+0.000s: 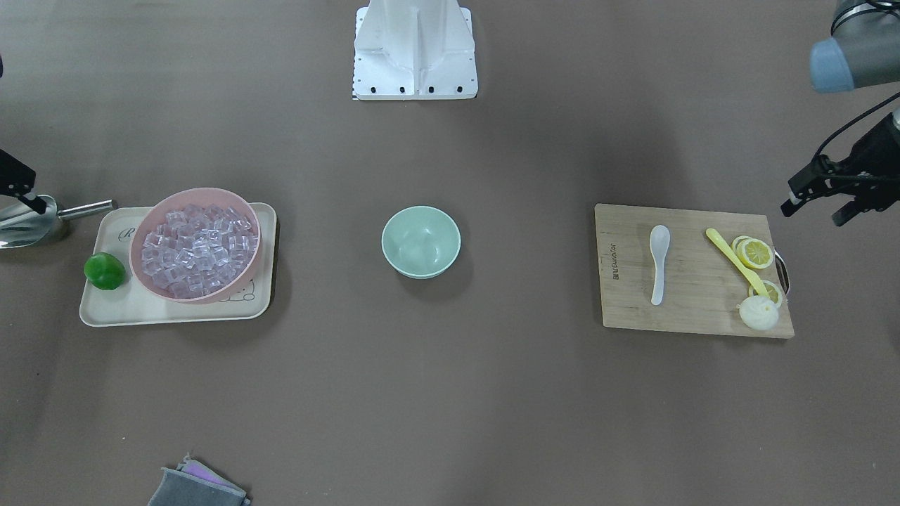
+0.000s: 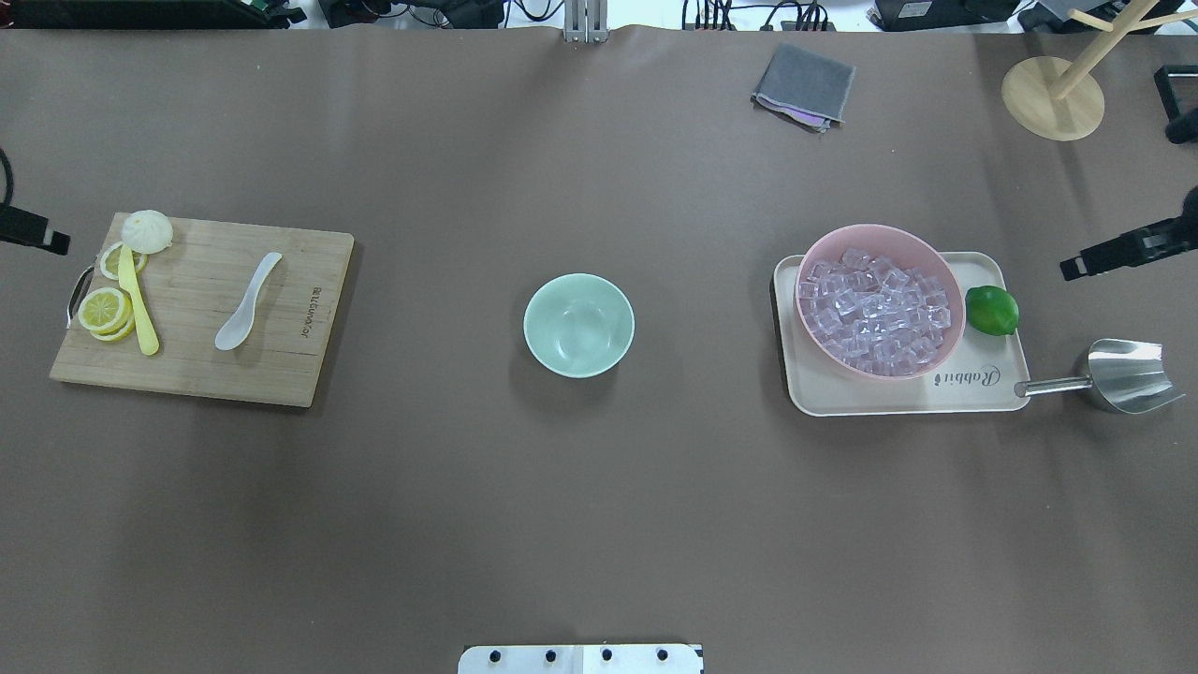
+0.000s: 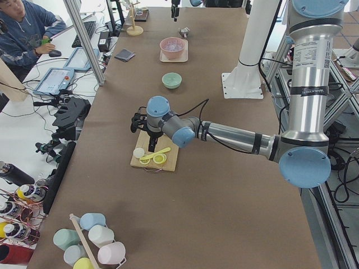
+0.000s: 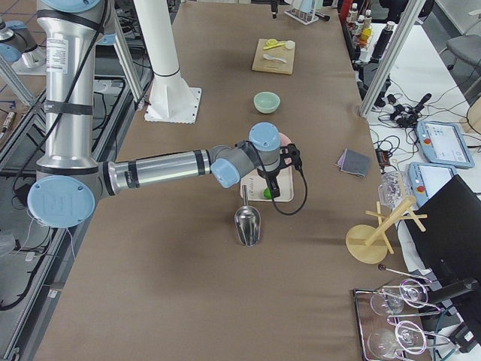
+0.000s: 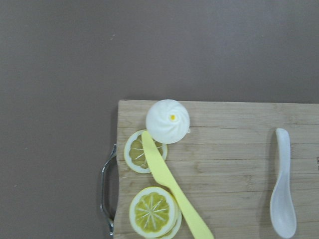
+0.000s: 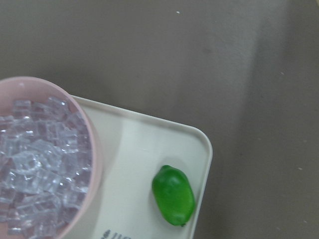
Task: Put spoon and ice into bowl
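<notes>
Grey cloth (image 1: pixel 199 485), mint bowl (image 1: pixel 420 241) mid-table, spoon (image 1: pixel 659 261) on board (image 1: pixel 633 309)

spoon (image 5: pixel 282 181) on cutting board (image 5: pixel 234 159) | yellow knife (image 5: pixel 172 184) across lemon slice (image 5: pixel 133 154)

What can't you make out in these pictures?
Right gripper: cut by the frame edge in overhead and front views; open or shut unclear.
Tray print: partly hidden by the pink bowl in the front view.
Lemon slices: stacked, overlapped by the yellow utensil, cut by the left wrist view's bottom edge; count unclear.
</notes>
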Controlling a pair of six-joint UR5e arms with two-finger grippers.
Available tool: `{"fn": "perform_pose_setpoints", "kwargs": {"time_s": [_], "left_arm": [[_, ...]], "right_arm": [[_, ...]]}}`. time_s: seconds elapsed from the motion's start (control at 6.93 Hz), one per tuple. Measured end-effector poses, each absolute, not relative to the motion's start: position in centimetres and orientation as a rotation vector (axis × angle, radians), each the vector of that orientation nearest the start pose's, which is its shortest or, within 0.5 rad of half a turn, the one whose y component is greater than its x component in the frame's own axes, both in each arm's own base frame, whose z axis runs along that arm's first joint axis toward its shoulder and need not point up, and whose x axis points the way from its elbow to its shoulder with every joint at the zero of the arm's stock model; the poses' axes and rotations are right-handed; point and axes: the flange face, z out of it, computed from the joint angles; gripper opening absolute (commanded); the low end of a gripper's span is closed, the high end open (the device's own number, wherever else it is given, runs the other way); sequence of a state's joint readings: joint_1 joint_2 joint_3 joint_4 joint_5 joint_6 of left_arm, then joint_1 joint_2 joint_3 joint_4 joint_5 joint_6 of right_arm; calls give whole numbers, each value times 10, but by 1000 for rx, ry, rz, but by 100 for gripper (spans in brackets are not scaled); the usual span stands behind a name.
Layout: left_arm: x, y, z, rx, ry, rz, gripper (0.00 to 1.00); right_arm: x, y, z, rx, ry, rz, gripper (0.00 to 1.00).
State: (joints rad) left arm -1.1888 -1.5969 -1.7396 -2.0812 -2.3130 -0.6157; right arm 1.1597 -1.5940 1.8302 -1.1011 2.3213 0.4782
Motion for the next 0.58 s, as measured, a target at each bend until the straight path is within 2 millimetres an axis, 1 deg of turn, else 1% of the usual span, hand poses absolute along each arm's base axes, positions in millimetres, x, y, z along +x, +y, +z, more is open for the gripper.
{"fn": "perform_pose_setpoints", "kwargs": {"time_s": [0.14,0.29,0.43,0.58], "left_arm": [[160,-516,489,257,936,62,96],[189,-527,480,264,924,72,95],[209,-536,474,266,916,79,93],[223,-542,472,263,913,88,90]], "right_arm": [[-170,-487,464,310,-936,-201,92],[-210,-491,440,325,-928,-190,92],[-246,-489,422,337,-920,-175,91],[-268,-486,413,346,-914,-172,91]]}}
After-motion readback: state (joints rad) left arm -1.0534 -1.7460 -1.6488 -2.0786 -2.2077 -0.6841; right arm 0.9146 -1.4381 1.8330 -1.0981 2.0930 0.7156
